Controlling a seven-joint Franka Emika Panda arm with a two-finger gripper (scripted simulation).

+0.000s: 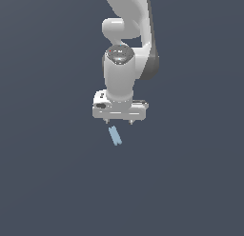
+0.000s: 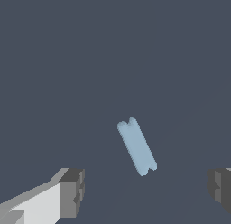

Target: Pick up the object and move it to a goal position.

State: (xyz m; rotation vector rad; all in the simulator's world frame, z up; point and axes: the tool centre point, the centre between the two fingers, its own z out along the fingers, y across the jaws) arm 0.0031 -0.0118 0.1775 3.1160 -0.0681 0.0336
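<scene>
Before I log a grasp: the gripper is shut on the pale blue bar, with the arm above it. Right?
Not quite. The gripper is open and the bar lies free between its spread fingers, untouched, as the wrist view shows. The arm is above it.

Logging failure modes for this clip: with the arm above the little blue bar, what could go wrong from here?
1. The blue bar lies at a slant to the open jaws of the gripper, so closing without turning the wrist may pinch it cornerwise and spin it.
2. It looks thin and flat on the floor; the fingertips may stop too high and miss it.
</scene>
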